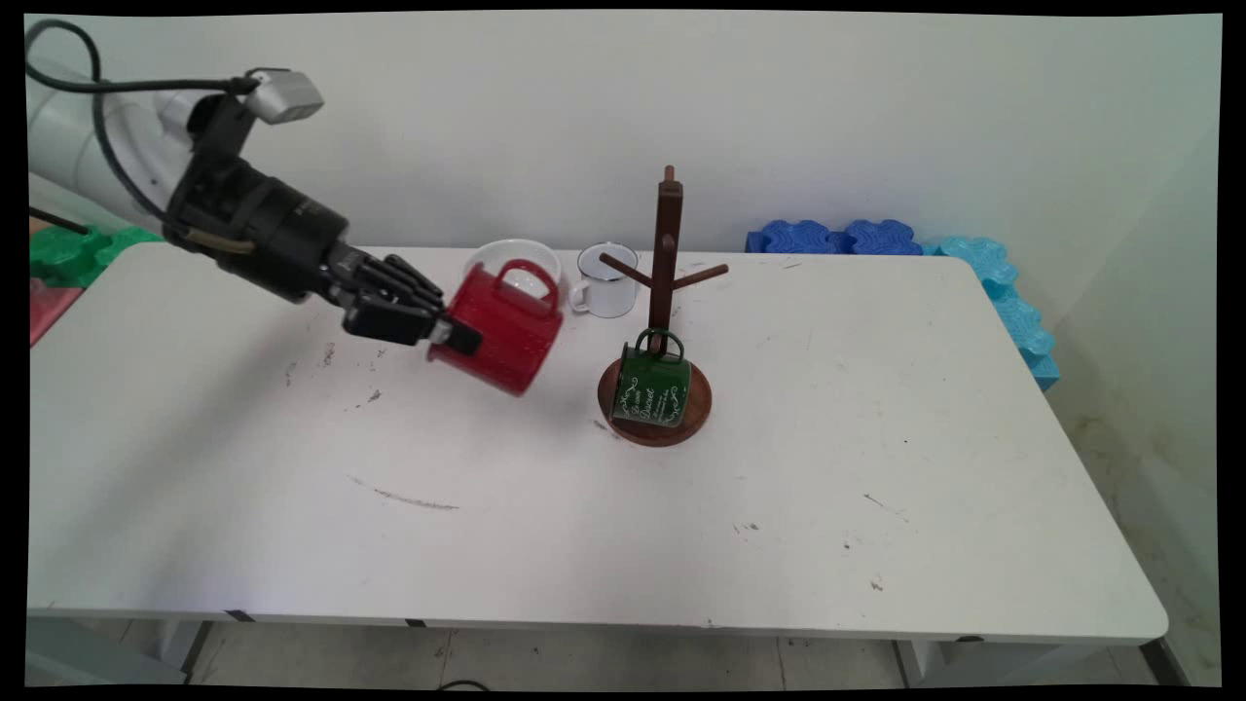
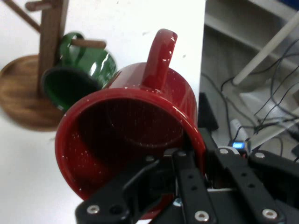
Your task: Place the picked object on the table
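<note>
Gripper (image 2: 187, 186) fingers were clamped on the red mug's (image 1: 501, 331) rim, held tilted near the wooden mug tree (image 1: 665, 292); steadiness was needed beside the hung green mug (image 1: 650, 387).

green mug (image 1: 650, 389) | white script lettering, one word looks like "Discret", rest unreadable

Wall (image 1: 779, 97): you see it plain and off-white.
Table (image 1: 584, 526): white, scuffed.
Floor (image 1: 584, 667): pale tiles below.
Mats (image 1: 1012, 302): blue foam, right.
</note>
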Controlling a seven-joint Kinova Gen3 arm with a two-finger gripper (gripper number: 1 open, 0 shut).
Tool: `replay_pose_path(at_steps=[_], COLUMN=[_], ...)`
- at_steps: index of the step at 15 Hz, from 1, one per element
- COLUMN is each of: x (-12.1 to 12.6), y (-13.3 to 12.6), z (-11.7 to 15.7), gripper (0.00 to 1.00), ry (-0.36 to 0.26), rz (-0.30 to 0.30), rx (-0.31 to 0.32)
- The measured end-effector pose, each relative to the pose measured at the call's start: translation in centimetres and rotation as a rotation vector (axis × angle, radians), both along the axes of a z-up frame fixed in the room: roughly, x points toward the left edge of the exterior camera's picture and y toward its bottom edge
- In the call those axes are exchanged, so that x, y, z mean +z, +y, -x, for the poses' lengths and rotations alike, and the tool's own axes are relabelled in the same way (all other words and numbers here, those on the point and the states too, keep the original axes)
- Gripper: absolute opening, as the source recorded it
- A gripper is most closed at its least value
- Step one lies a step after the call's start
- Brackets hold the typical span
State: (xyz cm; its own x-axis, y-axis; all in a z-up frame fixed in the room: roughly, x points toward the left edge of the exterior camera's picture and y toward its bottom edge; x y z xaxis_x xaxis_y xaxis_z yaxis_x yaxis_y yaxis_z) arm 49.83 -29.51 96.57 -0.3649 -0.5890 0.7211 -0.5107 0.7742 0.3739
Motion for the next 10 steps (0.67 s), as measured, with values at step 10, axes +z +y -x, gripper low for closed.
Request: replay_pose_path(at_steps=[10], x=[-1.8], y=[-0.3], z=[-3.7], gripper=[0.0], ry=[-0.2], rz=[0.066], rx=[-0.022])
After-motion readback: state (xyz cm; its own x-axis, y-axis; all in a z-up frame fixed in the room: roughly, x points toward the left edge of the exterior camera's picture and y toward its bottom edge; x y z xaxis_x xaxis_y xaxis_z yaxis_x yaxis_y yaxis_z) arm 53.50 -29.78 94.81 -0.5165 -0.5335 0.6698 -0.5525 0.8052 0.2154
